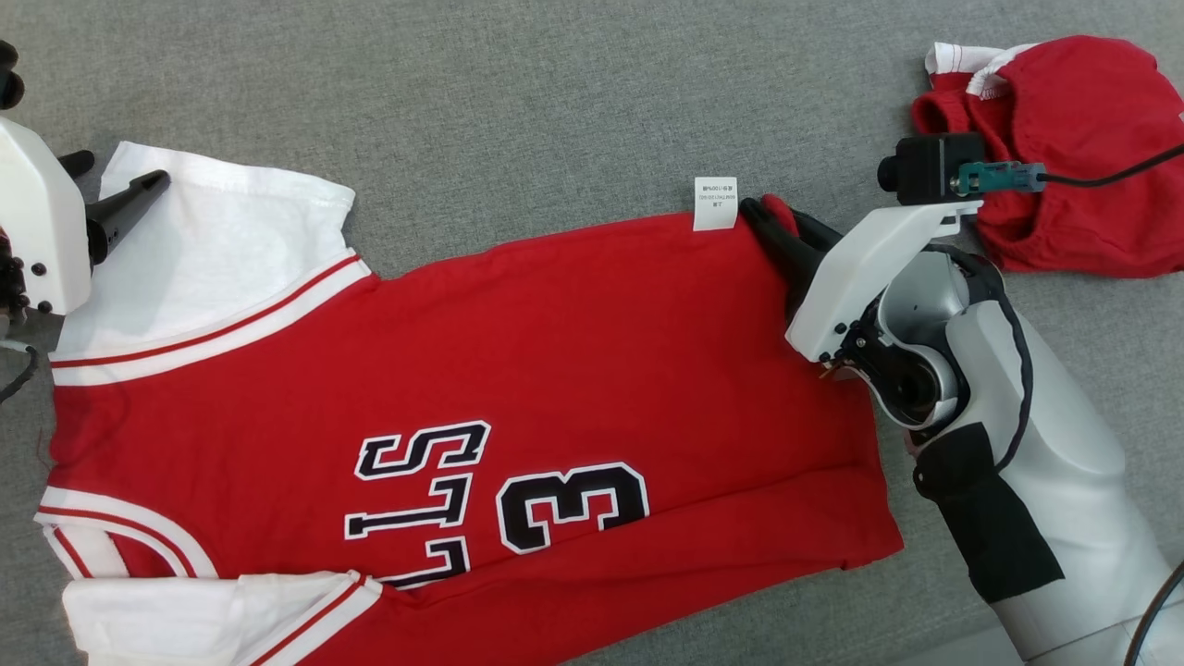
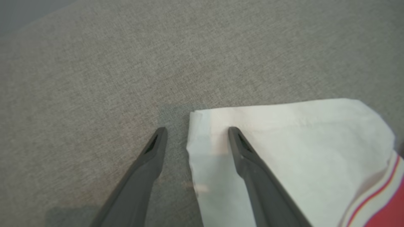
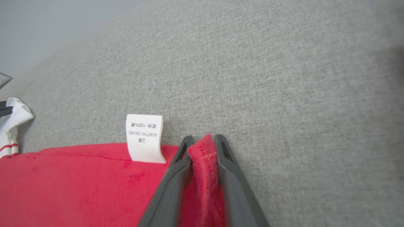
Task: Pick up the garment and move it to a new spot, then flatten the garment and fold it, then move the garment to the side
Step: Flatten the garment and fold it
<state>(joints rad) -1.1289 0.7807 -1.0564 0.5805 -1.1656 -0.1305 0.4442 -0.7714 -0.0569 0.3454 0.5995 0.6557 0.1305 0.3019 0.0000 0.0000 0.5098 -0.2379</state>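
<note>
Red jersey (image 1: pixel 555 370) lies flat, print up, across the grey cloth surface (image 1: pixel 555 92), with its white sleeve (image 1: pixel 213 240) at the left. The right gripper (image 3: pixel 204 138) reaches in from the lower right, forearm slanting up. Its fingers are nipped close on the jersey's far right corner, pinching a ridge of red cloth just beside the white care label (image 3: pixel 144 138). The left gripper (image 2: pixel 197 130) stands wide apart, holding nothing, one finger over the sleeve's corner and the other over bare surface. Open grey surface stretches beyond the jersey's far edge. A second red garment (image 1: pixel 1064 148) lies bunched near the right wrist.
</note>
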